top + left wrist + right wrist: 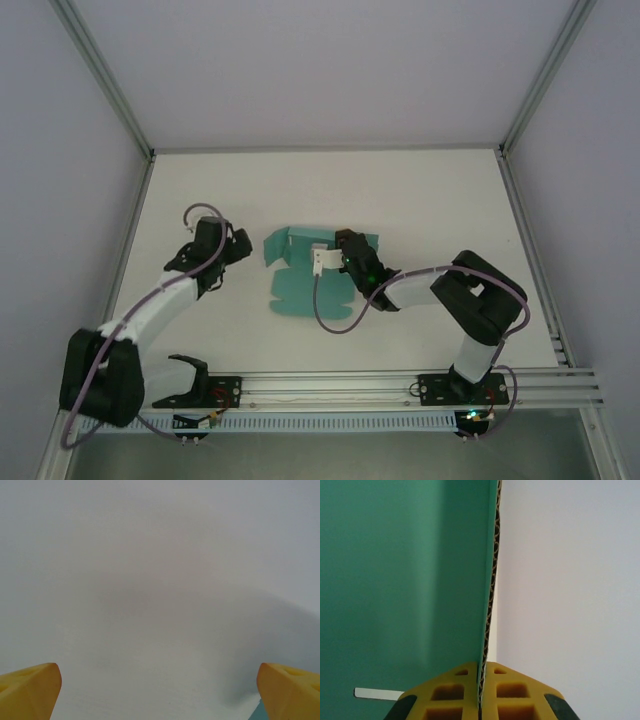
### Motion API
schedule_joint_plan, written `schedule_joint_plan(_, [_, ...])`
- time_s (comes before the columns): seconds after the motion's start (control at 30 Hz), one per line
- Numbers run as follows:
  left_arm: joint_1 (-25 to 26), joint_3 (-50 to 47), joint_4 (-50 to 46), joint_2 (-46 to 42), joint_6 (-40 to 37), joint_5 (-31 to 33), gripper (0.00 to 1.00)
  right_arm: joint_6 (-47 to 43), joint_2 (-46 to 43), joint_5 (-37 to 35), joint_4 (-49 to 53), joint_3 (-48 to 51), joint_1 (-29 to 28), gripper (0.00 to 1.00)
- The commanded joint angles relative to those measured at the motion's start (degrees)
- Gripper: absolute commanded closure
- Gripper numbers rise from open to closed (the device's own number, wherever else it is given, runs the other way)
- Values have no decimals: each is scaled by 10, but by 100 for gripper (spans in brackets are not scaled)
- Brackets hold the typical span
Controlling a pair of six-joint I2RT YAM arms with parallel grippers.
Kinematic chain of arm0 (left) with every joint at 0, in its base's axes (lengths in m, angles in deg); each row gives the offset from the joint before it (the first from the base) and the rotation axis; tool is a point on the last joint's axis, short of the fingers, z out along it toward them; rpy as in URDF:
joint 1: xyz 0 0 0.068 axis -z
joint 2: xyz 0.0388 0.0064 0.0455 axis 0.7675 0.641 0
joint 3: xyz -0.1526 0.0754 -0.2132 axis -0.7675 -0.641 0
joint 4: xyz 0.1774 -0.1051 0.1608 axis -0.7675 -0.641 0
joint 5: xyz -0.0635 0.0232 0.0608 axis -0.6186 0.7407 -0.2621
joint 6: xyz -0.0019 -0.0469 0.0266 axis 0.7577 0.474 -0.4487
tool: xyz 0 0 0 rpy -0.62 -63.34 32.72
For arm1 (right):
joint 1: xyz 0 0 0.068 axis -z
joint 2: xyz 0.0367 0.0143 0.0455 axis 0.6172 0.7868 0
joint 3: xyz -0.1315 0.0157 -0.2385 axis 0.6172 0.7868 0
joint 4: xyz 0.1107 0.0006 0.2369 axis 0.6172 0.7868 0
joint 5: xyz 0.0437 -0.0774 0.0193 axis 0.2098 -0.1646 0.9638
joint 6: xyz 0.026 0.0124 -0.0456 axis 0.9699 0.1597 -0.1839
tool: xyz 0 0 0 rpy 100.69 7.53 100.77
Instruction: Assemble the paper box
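Paper box [300,290] lies part-folded on the surface [430,200], between the arms | right gripper [481,692] is pinched on one upright wall's edge, probably to hold it standing while flaps fold | left gripper [160,690], spread wide, hovers over bare surface just left of the card, likely ready to press a flap.

Looked like a robotics lab test cell to me, nobody's home. The white table [400,190] was boxed in by plain pale panels [330,60] on aluminium uprights [101,72] at its far corners. A slotted aluminium rail [330,380] ran along its near edge, with a cabled left arm [150,305] and right arm [480,300] bolted to it.
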Motion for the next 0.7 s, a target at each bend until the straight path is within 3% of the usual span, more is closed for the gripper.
schedule_joint_plan(0.0, [9, 13, 47, 45, -54, -111, 0, -28, 23, 8, 59, 16, -10, 100])
schedule_joint_plan(0.13, [27, 28, 106, 115, -118, -137, 0, 5, 17, 20, 102, 0, -11, 100])
schedule_joint_plan(0.2, [34, 26, 141, 133, -152, -215, 0, 19, 18, 23, 112, -10, -11, 100])
schedule_joint_plan(0.33, [79, 26, 141, 128, -172, -255, 0, 24, 25, 23, 118, -19, -10, 100])
schedule_joint_plan(0.47, [97, 16, 151, 140, -168, -231, 0, 30, 26, 28, 120, -21, -11, 100])
schedule_joint_plan(0.67, [114, 36, 191, 172, -180, -258, 5, 30, 24, 31, 121, -18, -10, 100])
